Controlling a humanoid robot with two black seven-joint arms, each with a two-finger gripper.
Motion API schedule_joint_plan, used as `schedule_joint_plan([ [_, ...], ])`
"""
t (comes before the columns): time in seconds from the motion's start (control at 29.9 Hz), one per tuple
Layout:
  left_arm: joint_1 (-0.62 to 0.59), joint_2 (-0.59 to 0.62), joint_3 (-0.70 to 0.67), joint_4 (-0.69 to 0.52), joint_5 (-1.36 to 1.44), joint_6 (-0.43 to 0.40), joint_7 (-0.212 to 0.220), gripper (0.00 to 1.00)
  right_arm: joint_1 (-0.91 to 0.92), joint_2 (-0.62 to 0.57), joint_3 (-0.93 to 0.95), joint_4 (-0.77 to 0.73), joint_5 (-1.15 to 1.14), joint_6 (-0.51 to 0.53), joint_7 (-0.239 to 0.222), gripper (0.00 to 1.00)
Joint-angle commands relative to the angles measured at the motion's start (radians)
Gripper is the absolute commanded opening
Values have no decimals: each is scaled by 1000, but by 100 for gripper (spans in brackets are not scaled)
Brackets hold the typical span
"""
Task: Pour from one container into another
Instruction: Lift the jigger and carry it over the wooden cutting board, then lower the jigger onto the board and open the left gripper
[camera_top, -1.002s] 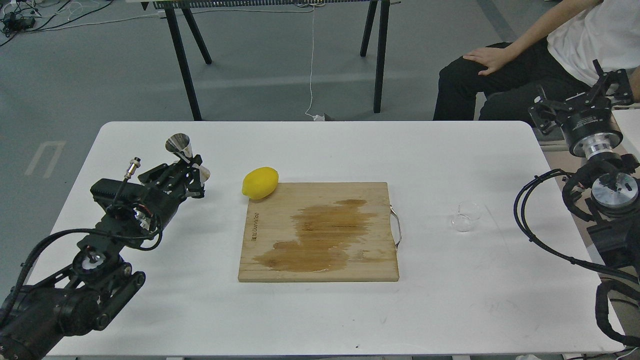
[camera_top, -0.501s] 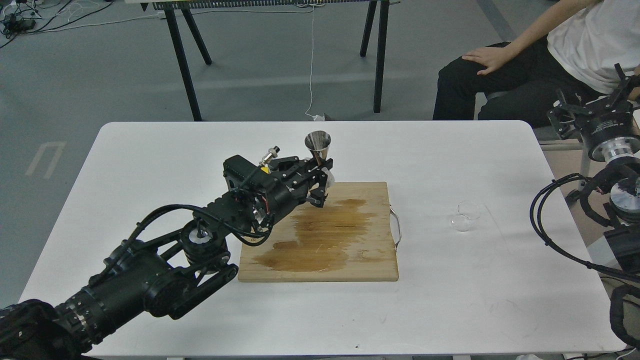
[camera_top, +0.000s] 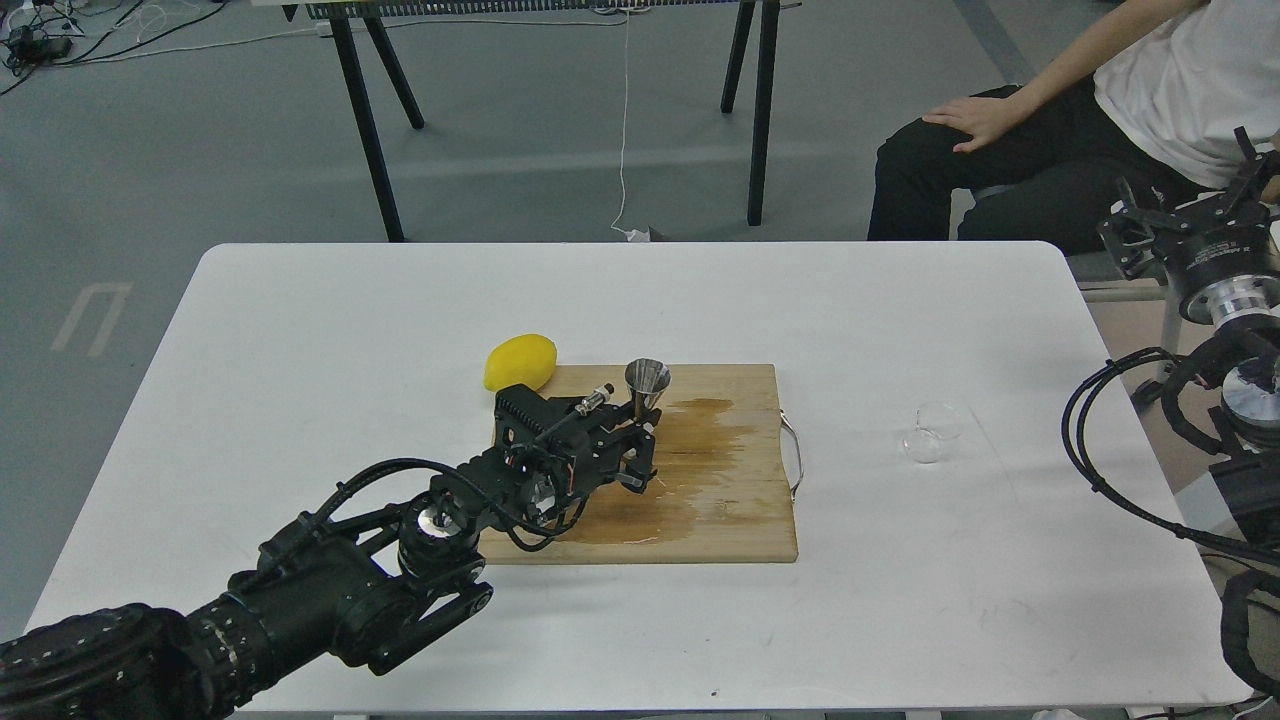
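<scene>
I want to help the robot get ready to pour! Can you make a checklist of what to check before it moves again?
1. Shiny steel hourglass jigger held upright in the left pincer: ok.
2. Jigger over the wet wooden cutting board: ok.
3. Whether the jigger already rests on the board: cannot tell.
4. Small clear glass cup standing on the white table, nothing touching it: ok.
5. Right pincer near the glass cup: not ok, it is far off by the table's right edge.
6. Yellow lemon out of the way: ok.
</scene>
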Motion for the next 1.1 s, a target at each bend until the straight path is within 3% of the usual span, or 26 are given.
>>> schedule_joint_plan([
  [0.0, 5, 0, -2, -5, 0, 0, -2, 19, 0, 1, -2, 0, 0, 0, 0, 100],
  [0.07, 5, 0, -4, -9, 0, 2, -2, 25, 0, 1, -2, 0, 0, 0, 0, 100],
  [0.17, 2, 0, -5, -11, 0, 2, 0, 46, -2, 1, -2, 0, 0, 0, 0, 100],
  [0.4, -4, 0, -5, -32, 0, 3, -2, 54, -2, 1, -2, 0, 0, 0, 0, 100],
  [0.57, -2, 0, -5, -63, 0, 16, -11, 68, -2, 1, -2, 0, 0, 0, 0, 100],
  [0.87, -1, 0, -16, -81, 0, 123, -12, 87, -6, 1, -2, 0, 0, 0, 0, 100],
  [1.07, -10, 38, -33, -100, 0, 135, -12, 90, -11, 1, -2, 0, 0, 0, 0, 100],
])
